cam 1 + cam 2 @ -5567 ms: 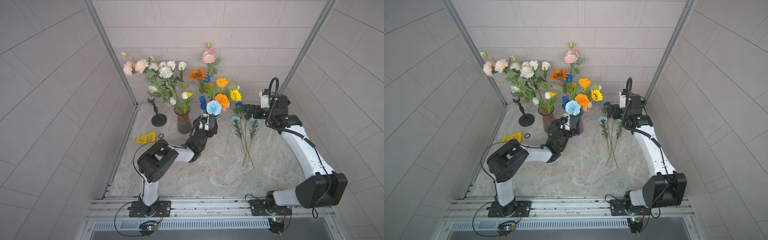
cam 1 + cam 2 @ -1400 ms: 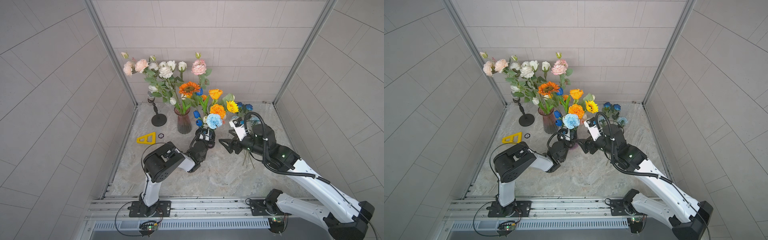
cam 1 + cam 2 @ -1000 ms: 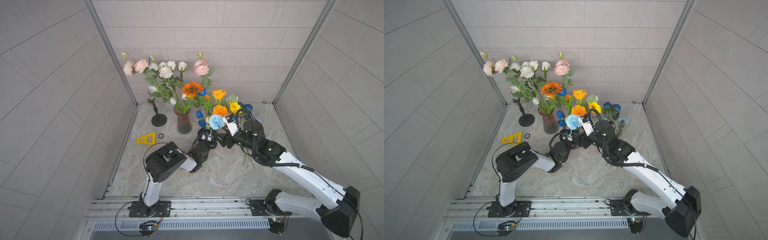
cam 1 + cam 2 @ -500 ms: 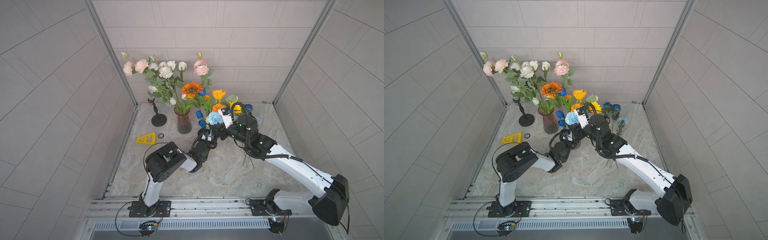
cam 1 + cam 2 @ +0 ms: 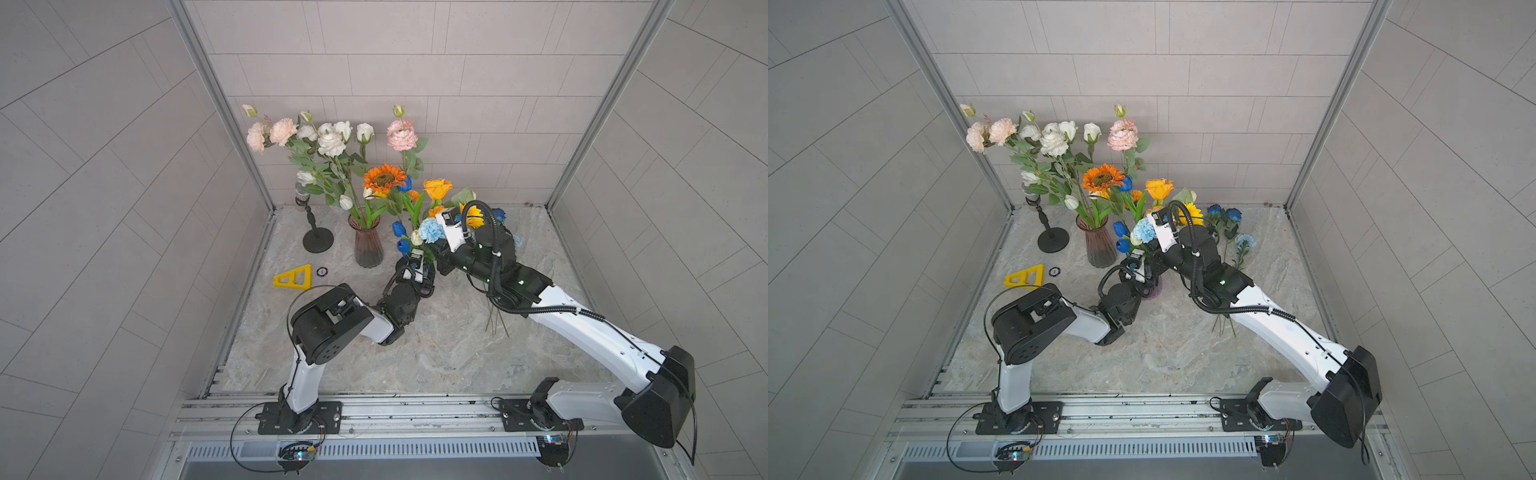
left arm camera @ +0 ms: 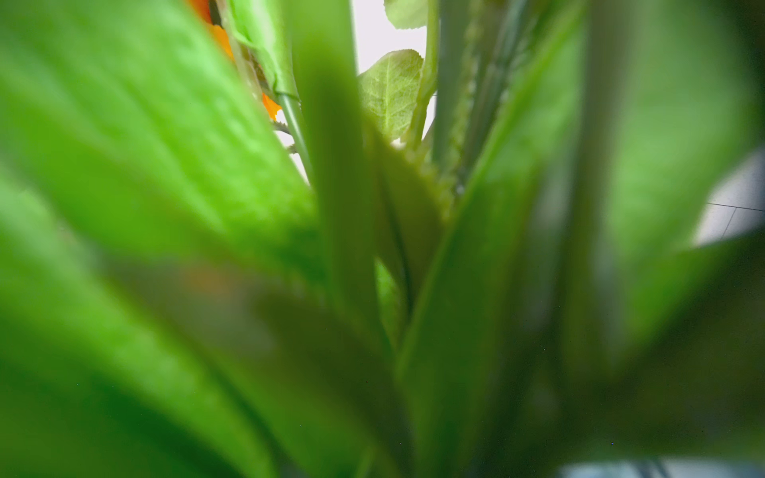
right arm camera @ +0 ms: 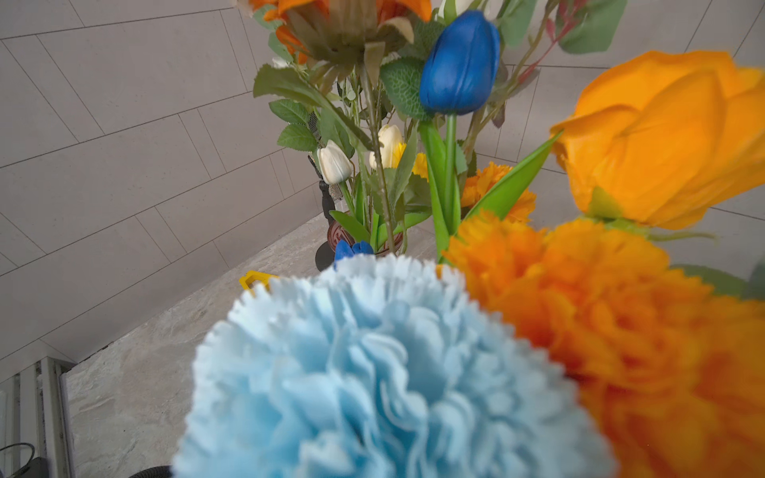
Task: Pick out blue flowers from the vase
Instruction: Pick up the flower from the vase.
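Nearest the camera head, a metal rail [image 5: 374, 409] runs across the front edge and carries both arm bases. Beyond it spreads a mottled grey-beige stone-look tabletop [image 5: 415, 357], closed in on 3 sides by pale grey tiled walls [image 5: 415, 62] with metal corner posts.

The left gripper [image 5: 417, 270] reaches to the purple vase [image 5: 1152, 291] at mid-table; its fingers are buried among stems, so whether they grasp the vase or stand released cannot be told. Its wrist view is filled with blurred green leaves [image 6: 165, 165].

The right gripper [image 5: 440, 259] sits just under the pale-blue carnation [image 5: 430, 229], down among the stems of the same bunch. Its jaws are hidden by foliage in both top views; its wrist view shows only the carnation's frilly head [image 7: 372, 372] close up beside orange marigolds [image 7: 600, 331], so a clench on the stem cannot be confirmed.

Deep-blue tulip buds [image 5: 399, 228] stand in that bunch too, 1 higher by the orange sunflower [image 5: 384, 178].

Right of the arm, 2 deep-blue roses [image 5: 1225, 214] and another pale-blue carnation [image 5: 1244, 240] lie on the tabletop, stems pointing forward.

Left of centre lie a yellow triangular piece [image 5: 293, 277] and a small dark ring [image 5: 322, 271]. Further back stand a reddish glass vase [image 5: 368, 245] of white and pink blooms [image 5: 328, 137] and a black stand [image 5: 318, 241], near the back wall.
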Motion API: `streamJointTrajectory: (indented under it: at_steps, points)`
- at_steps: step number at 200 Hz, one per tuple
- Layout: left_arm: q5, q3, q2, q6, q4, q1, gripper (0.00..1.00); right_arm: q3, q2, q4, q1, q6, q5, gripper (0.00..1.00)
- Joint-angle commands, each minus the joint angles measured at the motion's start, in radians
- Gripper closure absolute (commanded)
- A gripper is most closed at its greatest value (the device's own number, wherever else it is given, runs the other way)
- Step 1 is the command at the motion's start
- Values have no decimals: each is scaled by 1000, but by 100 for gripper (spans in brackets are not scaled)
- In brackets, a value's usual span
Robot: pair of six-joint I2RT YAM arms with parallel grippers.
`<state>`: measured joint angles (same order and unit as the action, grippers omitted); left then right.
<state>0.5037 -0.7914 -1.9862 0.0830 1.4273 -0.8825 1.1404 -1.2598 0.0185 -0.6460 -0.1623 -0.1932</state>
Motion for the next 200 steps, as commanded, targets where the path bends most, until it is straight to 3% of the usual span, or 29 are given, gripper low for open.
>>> streamJointTrajectory:
  at_steps: [1, 102, 200]
  points:
    - [10, 26, -26, 1, -63, -10, 58, 57, 38, 9, -4, 24, -7, 89]
    - [10, 17, -32, 6, -63, -10, 58, 319, 99, 130, -3, 97, -44, 92]
    - [10, 16, -33, 7, -63, -10, 58, 419, 212, 120, -1, 109, -31, 93]
